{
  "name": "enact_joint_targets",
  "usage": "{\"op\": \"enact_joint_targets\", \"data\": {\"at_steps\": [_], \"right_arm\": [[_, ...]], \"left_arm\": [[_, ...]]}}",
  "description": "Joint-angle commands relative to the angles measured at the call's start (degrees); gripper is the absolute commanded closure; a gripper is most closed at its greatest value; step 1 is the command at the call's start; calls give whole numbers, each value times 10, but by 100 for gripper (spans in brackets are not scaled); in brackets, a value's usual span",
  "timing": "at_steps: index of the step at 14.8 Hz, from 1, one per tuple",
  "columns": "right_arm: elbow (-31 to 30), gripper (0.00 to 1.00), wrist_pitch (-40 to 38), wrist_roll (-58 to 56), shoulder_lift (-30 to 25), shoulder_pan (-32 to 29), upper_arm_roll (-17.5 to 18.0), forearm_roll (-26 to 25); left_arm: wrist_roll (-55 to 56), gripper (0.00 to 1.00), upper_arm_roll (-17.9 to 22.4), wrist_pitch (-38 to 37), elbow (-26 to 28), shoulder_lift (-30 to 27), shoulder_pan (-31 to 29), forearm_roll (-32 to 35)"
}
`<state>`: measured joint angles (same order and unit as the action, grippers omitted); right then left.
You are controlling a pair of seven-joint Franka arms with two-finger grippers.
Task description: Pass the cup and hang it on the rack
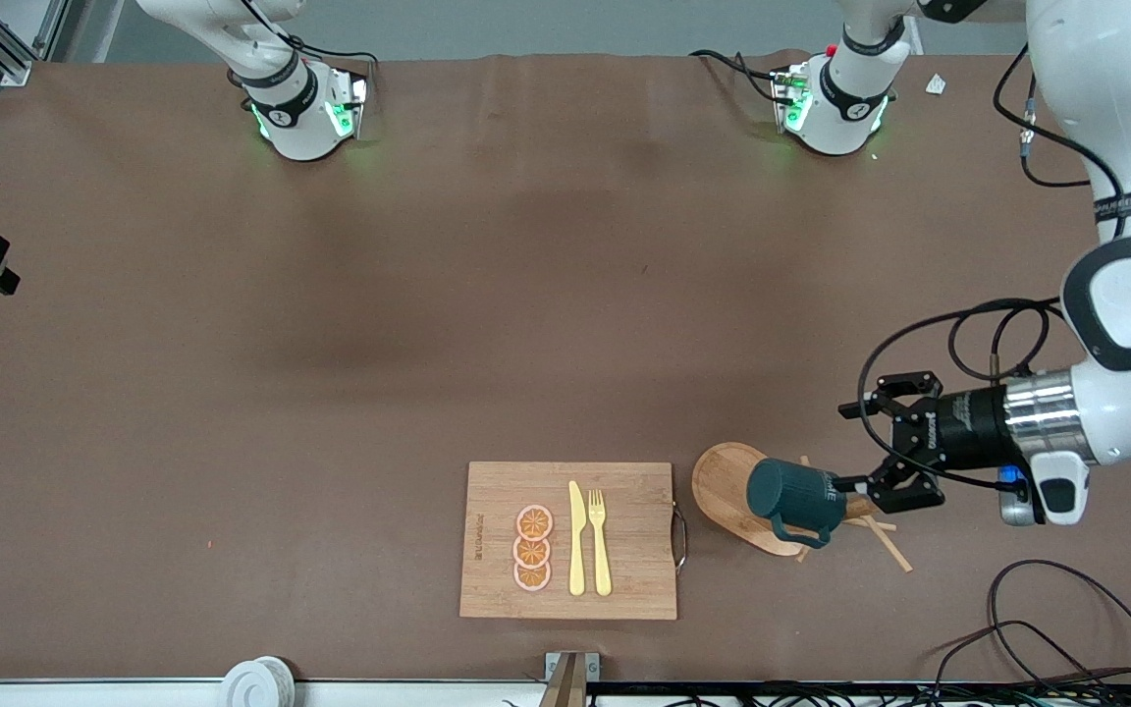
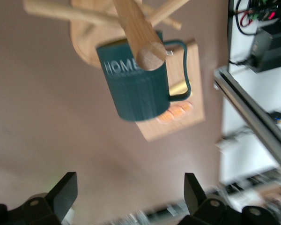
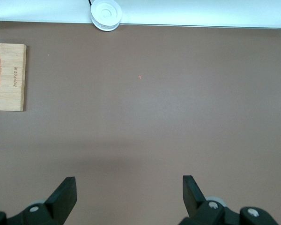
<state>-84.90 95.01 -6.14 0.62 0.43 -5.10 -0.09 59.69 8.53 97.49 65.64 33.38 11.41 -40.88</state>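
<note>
Your cup (image 1: 794, 494) hangs on the rack (image 1: 728, 491) beside the cutting board (image 1: 568, 540) — handle looped over a peg, so it needs no support. The left gripper (image 1: 865, 439) sits just beside it, fingers spread wide and empty. The right gripper (image 3: 129, 194) waits over bare table (image 3: 154, 122), also wide.

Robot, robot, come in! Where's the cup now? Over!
Left gripper open, beside the rack, holding nothing. Right gripper open over bare table, waiting. Cup hanging on the rack by its handle. Nothing in the way.
</note>
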Motion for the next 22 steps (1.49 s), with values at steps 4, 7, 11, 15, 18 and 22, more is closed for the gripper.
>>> {"op": "enact_joint_targets", "data": {"at_steps": [4,7,11,15,18,22], "right_arm": [[6,0,1,2,2,-10,7,-10],[6,0,0,2,2,-10,7,-10],[6,0,1,2,2,-10,7,-10],[6,0,0,3,2,-10,7,-10],[7,0,0,3,2,-9,7,-9],[7,0,0,4,2,-9,7,-9]], "left_arm": [[-202,0,-4,-4,15,-38,33,320],[-299,0,-14,-65,15,-81,34,449],[-411,0,-17,-88,16,-140,26,456],[-428,0,-21,-140,23,-178,5,447],[-465,0,-49,-179,58,-219,-14,444],[-515,0,-74,-157,161,-289,-48,437]]}}
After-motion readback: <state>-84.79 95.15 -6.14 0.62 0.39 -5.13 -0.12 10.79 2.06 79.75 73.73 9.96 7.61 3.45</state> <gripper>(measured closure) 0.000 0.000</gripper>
